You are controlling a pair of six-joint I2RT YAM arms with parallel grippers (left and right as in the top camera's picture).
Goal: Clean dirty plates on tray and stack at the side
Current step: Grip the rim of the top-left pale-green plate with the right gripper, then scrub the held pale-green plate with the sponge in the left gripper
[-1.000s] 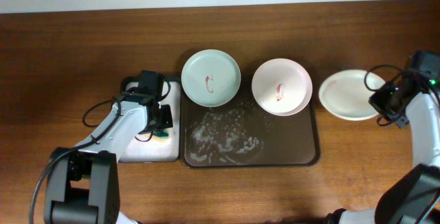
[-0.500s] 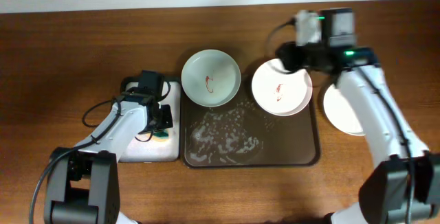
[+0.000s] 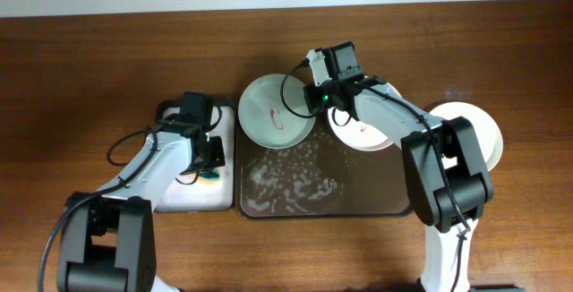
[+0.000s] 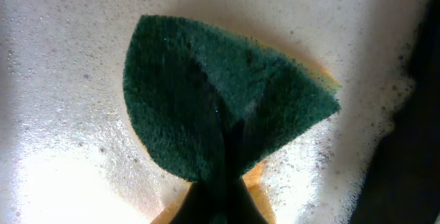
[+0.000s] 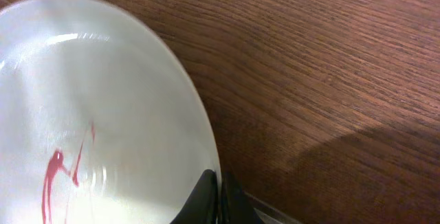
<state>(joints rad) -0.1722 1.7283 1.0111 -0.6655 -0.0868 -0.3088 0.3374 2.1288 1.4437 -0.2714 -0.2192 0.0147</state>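
Observation:
A pale green plate (image 3: 269, 106) with a red smear lies at the back left of the dark brown tray (image 3: 376, 189). My right gripper (image 3: 309, 102) is shut on its right rim; in the right wrist view the fingers (image 5: 206, 195) pinch the plate (image 5: 103, 114) at its edge. A white-pink plate (image 3: 369, 131) with a red smear lies at the tray's back right, partly under my right arm. A third plate (image 3: 474, 124) lies on the table right of the tray. My left gripper (image 3: 209, 159) is shut on the green sponge (image 4: 220, 93).
A smaller white-bottomed tray (image 3: 192, 195) holding foam and the sponge stands left of the brown tray. Soapy foam (image 3: 286, 180) covers the brown tray's middle. Bare wooden table (image 3: 89, 68) lies all around.
My right arm swung from the plate on the right, over the white-pink plate, to the pale green plate and closed on its rim. The left arm has not moved.

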